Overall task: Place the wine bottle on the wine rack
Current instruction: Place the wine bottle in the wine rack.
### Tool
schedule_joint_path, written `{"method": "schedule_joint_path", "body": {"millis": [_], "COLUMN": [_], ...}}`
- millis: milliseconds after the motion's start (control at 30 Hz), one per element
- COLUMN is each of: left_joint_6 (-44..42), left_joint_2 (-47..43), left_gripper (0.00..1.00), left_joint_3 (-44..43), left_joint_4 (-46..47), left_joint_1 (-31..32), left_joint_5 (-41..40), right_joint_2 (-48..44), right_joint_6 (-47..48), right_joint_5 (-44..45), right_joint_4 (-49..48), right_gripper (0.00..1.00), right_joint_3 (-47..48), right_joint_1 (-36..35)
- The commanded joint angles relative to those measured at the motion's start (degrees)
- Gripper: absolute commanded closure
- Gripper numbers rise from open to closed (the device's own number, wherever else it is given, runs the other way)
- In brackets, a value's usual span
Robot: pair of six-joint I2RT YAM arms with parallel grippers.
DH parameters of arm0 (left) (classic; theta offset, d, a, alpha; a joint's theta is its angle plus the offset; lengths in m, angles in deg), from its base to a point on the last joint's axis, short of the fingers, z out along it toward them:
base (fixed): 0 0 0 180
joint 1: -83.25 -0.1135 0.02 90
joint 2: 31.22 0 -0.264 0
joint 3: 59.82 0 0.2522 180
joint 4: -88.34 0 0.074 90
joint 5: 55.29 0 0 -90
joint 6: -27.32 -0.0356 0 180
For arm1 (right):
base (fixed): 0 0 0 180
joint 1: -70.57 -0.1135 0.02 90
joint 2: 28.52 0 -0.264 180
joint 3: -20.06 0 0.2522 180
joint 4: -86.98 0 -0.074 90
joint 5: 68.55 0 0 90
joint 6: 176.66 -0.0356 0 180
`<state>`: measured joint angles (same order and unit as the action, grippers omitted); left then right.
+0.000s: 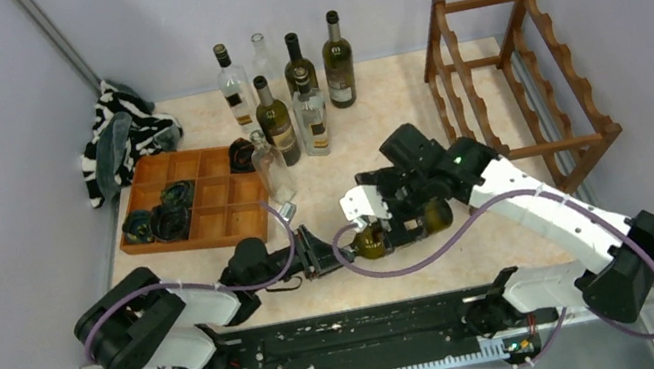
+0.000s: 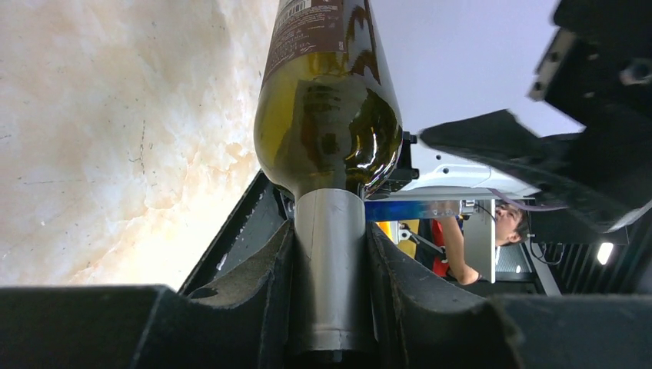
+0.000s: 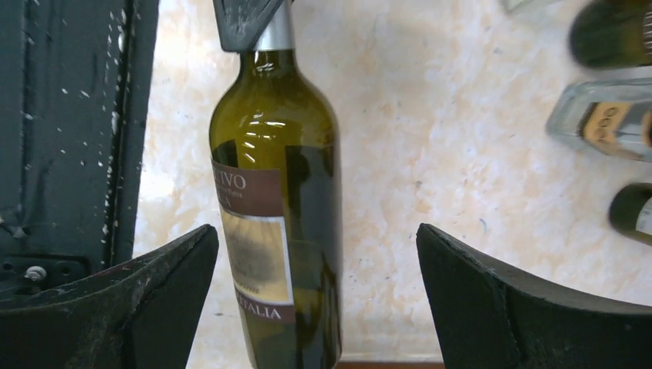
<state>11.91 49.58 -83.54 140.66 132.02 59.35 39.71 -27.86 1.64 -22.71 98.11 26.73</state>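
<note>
The wine bottle [image 1: 432, 218] is green glass with a brown label and a silver capsule. It lies level near the table's front, neck pointing left. My left gripper [image 1: 339, 248] is shut on the silver neck [image 2: 330, 254], a finger pressed on each side. In the right wrist view the bottle's body [image 3: 277, 192] stands between the wide-apart fingers of my right gripper [image 3: 315, 231], which is open and touches nothing. From above, that gripper [image 1: 394, 211] hovers over the bottle's body. The dark reddish-brown wine rack [image 1: 484, 1] stands at the back right, with no bottle on it.
Several upright bottles [image 1: 286, 90] cluster at the back centre, with a clear one [image 1: 272, 169] nearer. An orange-brown compartment tray [image 1: 204, 201] holds dark items at the left. A striped cloth [image 1: 121, 134] lies in the back left corner. Grey walls close in both sides.
</note>
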Motion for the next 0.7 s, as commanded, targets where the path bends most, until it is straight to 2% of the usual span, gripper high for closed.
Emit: {"method": "schedule_joint_path", "body": {"millis": [0,133,333,400,467,567,667], "left_joint_6": [0.8,1.0,1.4,1.0,0.6,0.1,-0.5], "left_joint_2": [-0.7,1.3,4.7,5.3,5.8,6.2,6.4], "left_gripper": [1.00,1.00,1.00,1.00,1.00,1.00,1.00], "left_joint_3": [-0.6,-1.8,-3.5,-4.0,-4.5,-5.0,-5.4], "left_joint_4": [11.7,14.1,18.1,18.5,18.6,18.6,18.4], "left_joint_1": [0.3,0.5,0.7,0.8,0.9,1.1,1.2], "left_joint_5": [-1.3,-1.4,-1.7,-1.8,-2.0,-2.3,-2.8], "right_joint_2": [-2.7,-3.2,-0.5,1.1,3.0,6.1,8.0], "right_joint_6": [1.0,-5.3,-27.7,-34.8,-38.9,-40.7,-41.0], "right_joint_5": [-11.5,-16.2,-15.9,-11.7,-3.0,7.0,10.9], "right_joint_4": [7.9,5.9,-3.8,-6.9,-8.5,-8.5,-9.7], "right_gripper": [0.02,0.02,0.03,0.05,0.06,0.07,0.07], "right_joint_3": [9.7,15.0,23.2,25.3,26.8,27.9,26.4], "right_joint_1": [5.4,14.0,34.1,39.9,43.0,45.2,46.5]}}
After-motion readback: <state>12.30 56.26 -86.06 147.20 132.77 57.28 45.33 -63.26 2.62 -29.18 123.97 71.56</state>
